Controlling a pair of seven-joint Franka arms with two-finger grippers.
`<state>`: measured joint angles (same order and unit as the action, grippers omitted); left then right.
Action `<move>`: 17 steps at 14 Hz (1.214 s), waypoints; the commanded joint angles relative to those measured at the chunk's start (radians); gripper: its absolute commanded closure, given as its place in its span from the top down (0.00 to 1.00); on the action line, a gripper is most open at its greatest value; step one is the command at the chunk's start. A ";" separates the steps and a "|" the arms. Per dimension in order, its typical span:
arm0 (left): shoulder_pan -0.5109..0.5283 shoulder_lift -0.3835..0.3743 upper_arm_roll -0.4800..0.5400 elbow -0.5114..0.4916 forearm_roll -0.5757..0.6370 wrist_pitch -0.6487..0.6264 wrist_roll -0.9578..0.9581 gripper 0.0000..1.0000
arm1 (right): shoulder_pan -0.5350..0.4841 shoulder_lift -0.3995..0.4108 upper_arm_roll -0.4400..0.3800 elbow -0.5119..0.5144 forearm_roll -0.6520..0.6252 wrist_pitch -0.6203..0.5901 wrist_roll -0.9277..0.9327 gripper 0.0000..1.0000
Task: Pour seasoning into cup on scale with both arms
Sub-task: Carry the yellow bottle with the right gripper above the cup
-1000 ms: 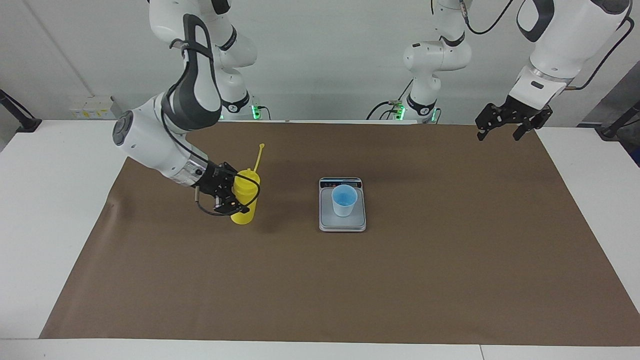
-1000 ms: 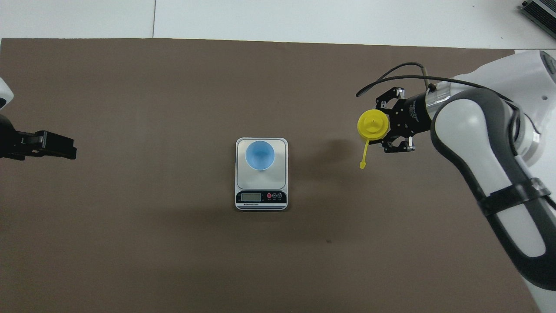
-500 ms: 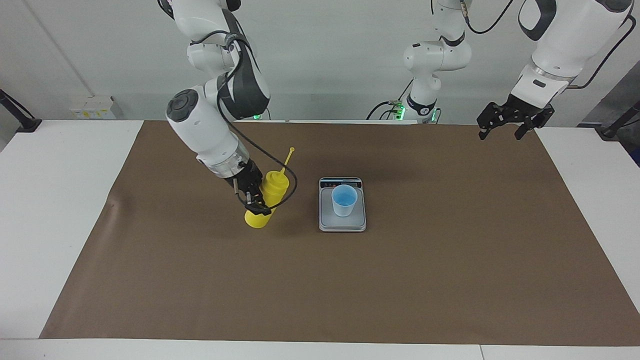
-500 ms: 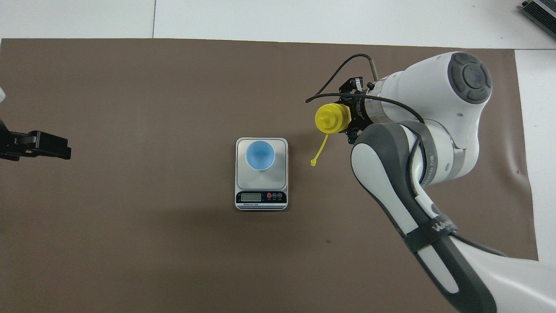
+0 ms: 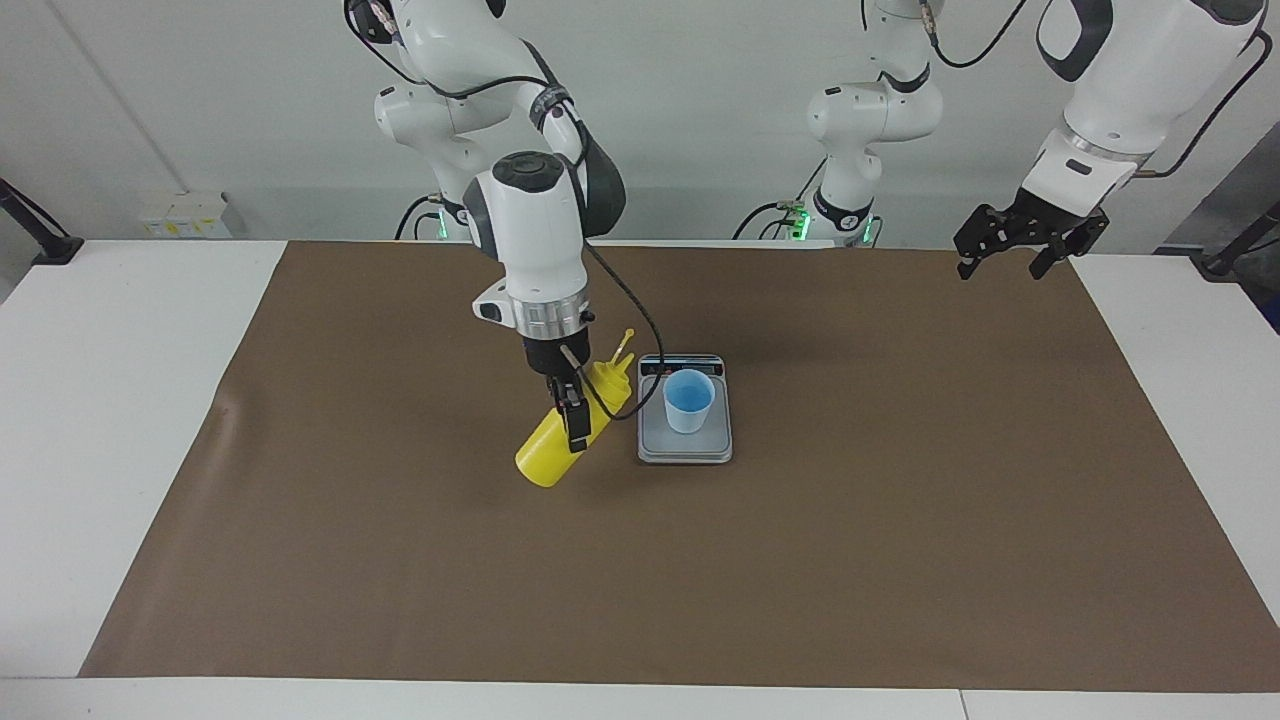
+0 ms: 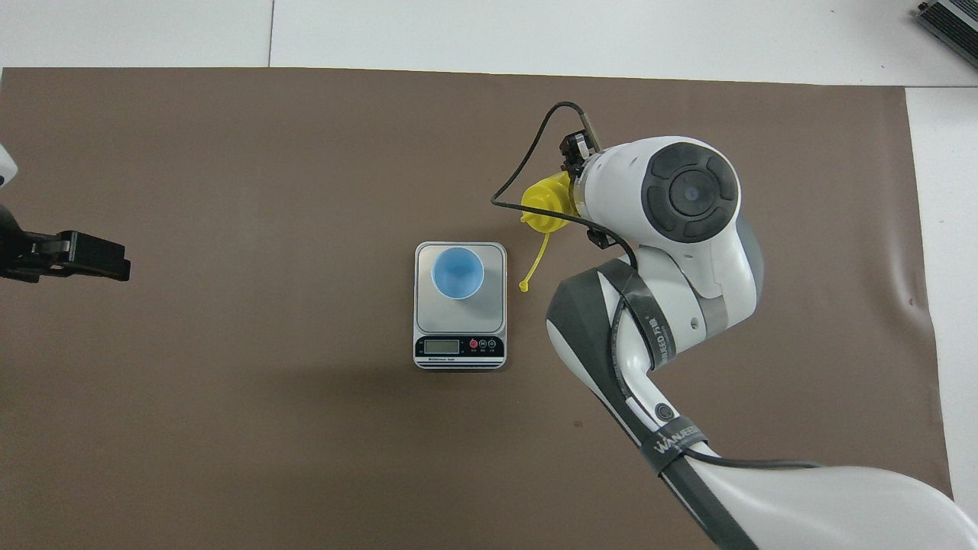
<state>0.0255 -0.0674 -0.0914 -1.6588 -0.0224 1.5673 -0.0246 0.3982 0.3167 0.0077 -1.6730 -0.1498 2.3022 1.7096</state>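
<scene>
The seasoning (image 5: 545, 455), a yellow squeeze bottle (image 6: 544, 208), hangs tilted in my right gripper (image 5: 575, 425), which is shut on its middle. Its cone nozzle leans toward the cup, and its cap strap (image 6: 532, 267) dangles beside the scale. The bottle is next to the scale, toward the right arm's end of the table. The light-blue cup (image 5: 689, 400) (image 6: 457, 273) stands upright on the scale (image 5: 685, 448) (image 6: 493, 305), whose display edge faces the robots. My left gripper (image 5: 1000, 268) (image 6: 99, 256) hangs open and holds nothing, above the mat's edge at the left arm's end.
A brown mat (image 5: 900, 500) covers most of the white table (image 5: 120, 400). A small white box (image 5: 185, 215) sits by the wall at the right arm's end. A grey device (image 6: 951, 19) lies at the table's corner farthest from the robots.
The right arm has carried the bottle across the mat toward the scale and tipped it from upright to leaning at the cup. The left gripper has hardly moved.
</scene>
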 commanded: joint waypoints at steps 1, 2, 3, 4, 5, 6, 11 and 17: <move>0.019 -0.018 -0.001 -0.012 -0.008 -0.009 0.009 1.00 | 0.010 0.045 0.000 0.045 -0.109 0.017 0.124 0.00; 0.019 -0.018 0.001 -0.012 -0.008 -0.009 0.009 1.00 | 0.019 0.064 0.000 0.071 -0.169 0.016 0.189 0.00; 0.019 -0.018 0.001 -0.012 -0.008 -0.009 0.009 1.00 | 0.040 0.080 0.000 0.088 -0.238 0.011 0.226 0.00; 0.017 -0.018 0.001 -0.012 -0.008 -0.009 0.009 1.00 | 0.054 0.094 -0.002 0.090 -0.314 0.003 0.252 0.00; 0.017 -0.018 0.001 -0.012 -0.008 -0.009 0.009 1.00 | 0.056 0.104 0.000 0.090 -0.373 0.002 0.278 0.00; 0.017 -0.018 0.001 -0.012 -0.008 -0.009 0.009 1.00 | 0.062 0.114 0.000 0.090 -0.420 -0.001 0.306 0.00; 0.019 -0.018 0.001 -0.012 -0.008 -0.009 0.009 1.00 | 0.119 0.191 0.000 0.168 -0.600 -0.107 0.375 0.00; 0.019 -0.018 0.001 -0.012 -0.008 -0.009 0.009 1.00 | 0.166 0.217 -0.002 0.168 -0.692 -0.193 0.377 0.00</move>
<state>0.0324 -0.0674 -0.0865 -1.6588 -0.0224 1.5673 -0.0246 0.5519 0.5143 0.0075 -1.5404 -0.8023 2.1481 2.0705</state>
